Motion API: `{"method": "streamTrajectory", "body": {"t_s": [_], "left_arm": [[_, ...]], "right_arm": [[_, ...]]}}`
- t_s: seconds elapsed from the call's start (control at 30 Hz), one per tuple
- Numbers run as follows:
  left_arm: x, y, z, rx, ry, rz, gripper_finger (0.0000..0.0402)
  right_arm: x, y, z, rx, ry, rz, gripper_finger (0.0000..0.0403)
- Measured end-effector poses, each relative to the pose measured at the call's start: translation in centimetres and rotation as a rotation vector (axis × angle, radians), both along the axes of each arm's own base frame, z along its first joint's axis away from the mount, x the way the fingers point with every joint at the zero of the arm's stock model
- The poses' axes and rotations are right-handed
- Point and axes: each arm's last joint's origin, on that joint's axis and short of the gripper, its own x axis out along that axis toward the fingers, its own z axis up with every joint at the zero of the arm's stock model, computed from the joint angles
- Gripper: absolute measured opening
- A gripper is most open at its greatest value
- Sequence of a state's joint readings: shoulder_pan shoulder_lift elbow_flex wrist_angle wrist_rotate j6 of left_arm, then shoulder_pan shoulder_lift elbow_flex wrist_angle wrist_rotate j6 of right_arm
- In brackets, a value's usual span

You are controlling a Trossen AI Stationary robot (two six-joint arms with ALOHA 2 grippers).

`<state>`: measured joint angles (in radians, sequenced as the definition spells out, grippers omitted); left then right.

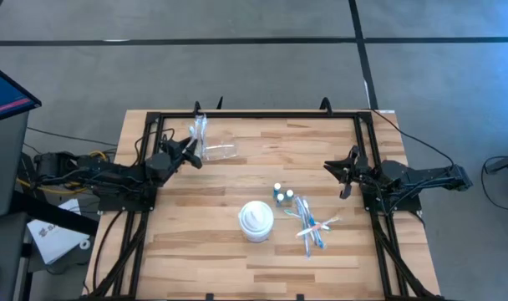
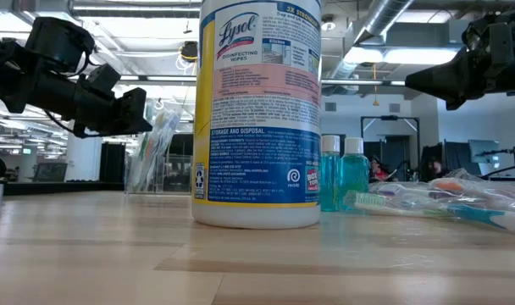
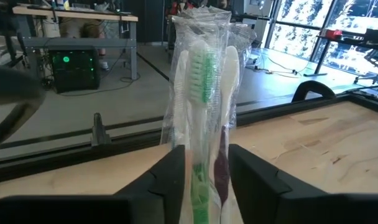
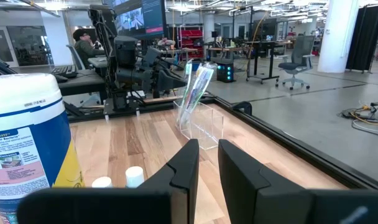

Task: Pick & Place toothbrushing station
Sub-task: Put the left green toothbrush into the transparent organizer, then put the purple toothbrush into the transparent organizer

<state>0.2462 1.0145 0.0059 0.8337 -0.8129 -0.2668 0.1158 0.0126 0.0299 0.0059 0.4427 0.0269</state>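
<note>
A clear-wrapped pack of toothbrushes (image 3: 204,74), one green among them, stands upright in a clear plastic cup (image 4: 188,118) at the table's far left, its lower end inside. A second clear cup (image 1: 222,151) stands beside it. My left gripper (image 3: 207,155) is open, with a finger on either side of the pack's lower part. More wrapped toothbrushes (image 1: 312,224) lie flat at the near right, next to small white-capped bottles (image 1: 281,194). My right gripper (image 4: 207,165) waits at the right edge, level, its fingers a narrow gap apart with nothing between them. My left gripper comes at the pack level from the table's left, its fingers (image 3: 170,180) across the upright pack. The wrap's edges (image 3: 225,155) reach up to both fingers, but I cannot tell whether they touch. The pack stands upright in its cup.
A tall white wipes tub (image 1: 256,220) stands near the table's middle, close to the bottles. A black frame (image 1: 262,114) runs along the table's far edge and sides. Bare wood lies between the cups and the tub.
</note>
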Motion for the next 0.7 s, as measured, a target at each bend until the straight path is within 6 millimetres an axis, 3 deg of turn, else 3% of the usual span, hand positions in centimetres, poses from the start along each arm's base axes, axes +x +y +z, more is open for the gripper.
{"method": "streamTrajectory", "body": {"t_s": [0.4, 0.7], "left_arm": [[0.1, -0.4, 0.1, 0.042, 0.061, -0.035, 0.0153], [-0.2, -1.6, 1.8, 0.141, 0.046, -0.058, 0.0154]], "right_arm": [[0.0, 0.0, 0.0, 0.0, -0.001, 0.0, 0.0054], [0.0, 0.0, 0.0, 0.0, -0.002, 0.002, 0.0054]]}}
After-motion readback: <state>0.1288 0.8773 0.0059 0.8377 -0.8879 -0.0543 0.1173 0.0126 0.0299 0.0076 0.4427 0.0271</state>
